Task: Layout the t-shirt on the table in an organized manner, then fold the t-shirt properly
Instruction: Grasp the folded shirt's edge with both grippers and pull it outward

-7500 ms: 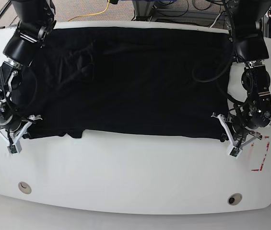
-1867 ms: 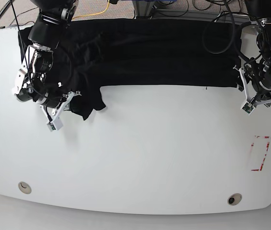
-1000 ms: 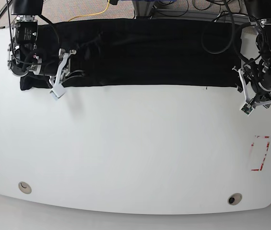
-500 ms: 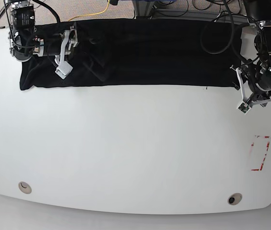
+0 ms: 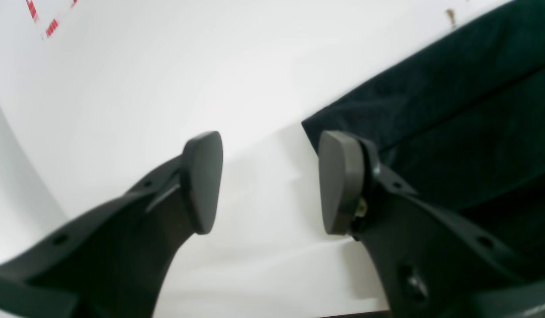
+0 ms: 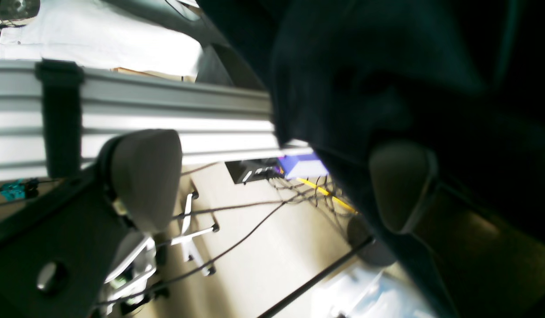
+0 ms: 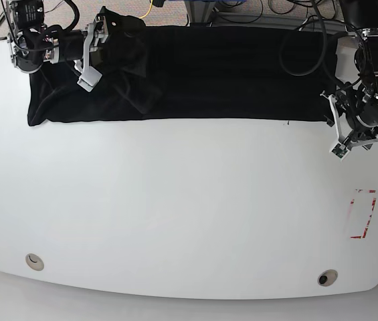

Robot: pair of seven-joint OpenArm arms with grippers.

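The black t-shirt (image 7: pixel 209 73) lies as a long flat band along the far edge of the white table (image 7: pixel 175 214). Its left part is bunched into folds. My right gripper (image 7: pixel 93 47) hovers over that far left part, open wide. In the right wrist view its fingers (image 6: pixel 144 176) stand far apart, with dark t-shirt (image 6: pixel 387 66) fabric behind one pad and nothing gripped. My left gripper (image 7: pixel 334 130) is at the shirt's right end. Its jaws (image 5: pixel 272 183) are open over bare table, one finger beside the t-shirt (image 5: pixel 453 101) corner.
A red tape rectangle (image 7: pixel 364 214) marks the table at right, seen also as red tape (image 5: pixel 38 17) in the left wrist view. Two grommet holes (image 7: pixel 34 261) (image 7: pixel 326 277) sit near the front edge. Cables and a metal rail (image 6: pixel 122 106) lie beyond the far edge.
My right gripper has let go of the shirt's left part, opened wide and moved toward the far edge. The shirt's left end still lies in folds. The left arm has also moved and opened its gripper.
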